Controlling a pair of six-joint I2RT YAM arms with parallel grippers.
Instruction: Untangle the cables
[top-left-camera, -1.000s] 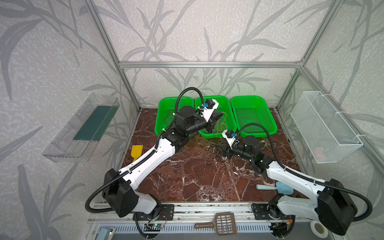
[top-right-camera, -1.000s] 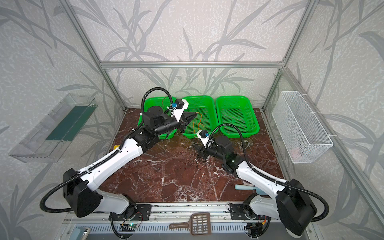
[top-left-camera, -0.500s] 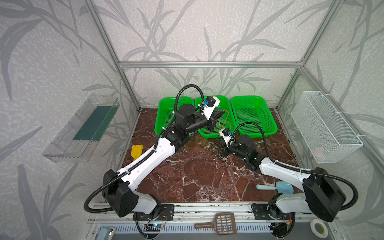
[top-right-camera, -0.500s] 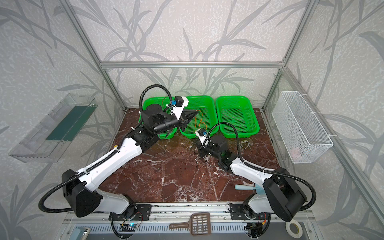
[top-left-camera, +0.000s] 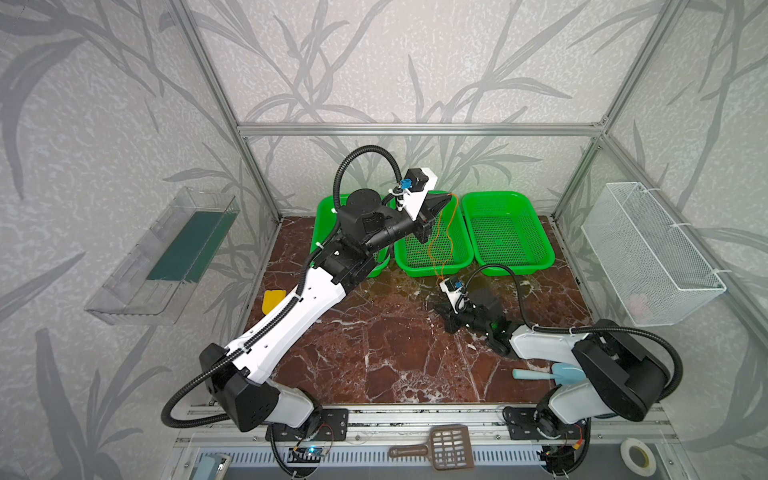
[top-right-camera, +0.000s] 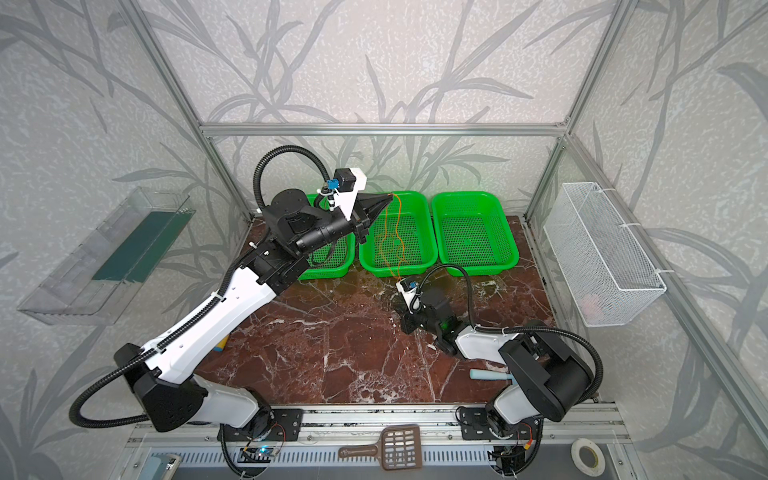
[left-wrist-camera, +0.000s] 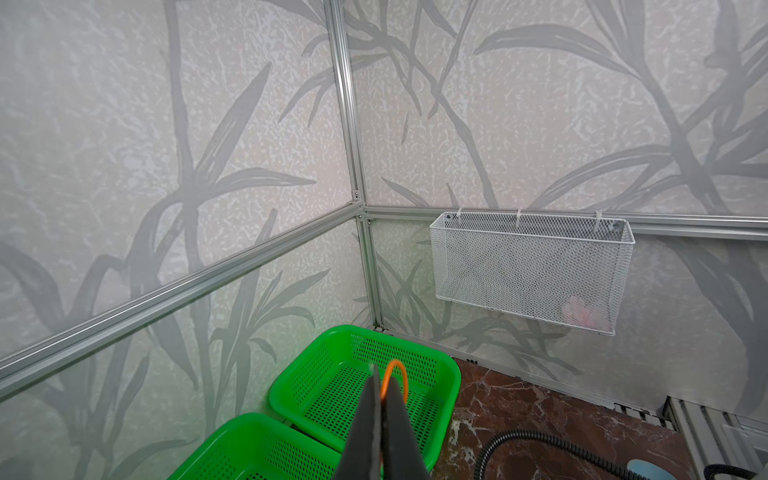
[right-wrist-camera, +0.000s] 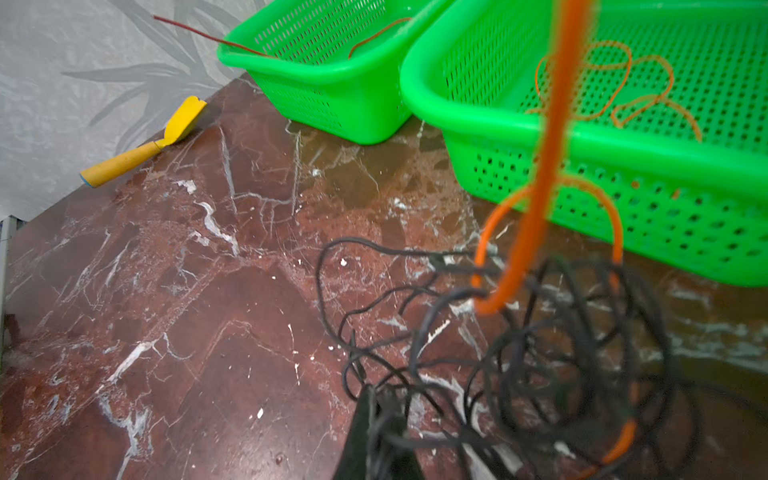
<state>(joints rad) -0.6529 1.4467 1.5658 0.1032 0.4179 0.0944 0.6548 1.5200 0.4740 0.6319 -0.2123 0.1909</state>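
Note:
My left gripper (top-left-camera: 449, 198) (top-right-camera: 390, 198) (left-wrist-camera: 382, 388) is raised above the middle green basket (top-left-camera: 465, 262), shut on the orange cable (left-wrist-camera: 394, 365). That orange cable (top-left-camera: 431, 245) (top-right-camera: 385, 232) (right-wrist-camera: 548, 145) hangs down to the tangle on the marble, and part of it lies looped inside the basket. The black cable (right-wrist-camera: 540, 353) sits in a loose bunch with the orange strand running through it. My right gripper (top-left-camera: 446, 321) (top-right-camera: 409, 324) (right-wrist-camera: 380, 401) is low at the bunch, shut on black strands. A red-brown cable (right-wrist-camera: 232, 41) lies in the left basket (right-wrist-camera: 332, 83), one end poking over its rim.
A third green basket (top-left-camera: 511, 270) stands at the back right. A yellow scraper (top-left-camera: 272, 300) lies at the left, a pale blue scoop (top-left-camera: 540, 373) by the right arm's base. A white wire basket (top-left-camera: 648, 257) hangs on the right wall, a clear bin (top-left-camera: 166, 257) on the left.
My right gripper has closed on the black strands and drawn slightly toward the front. My left gripper has risen with the orange cable, stretching it upward.

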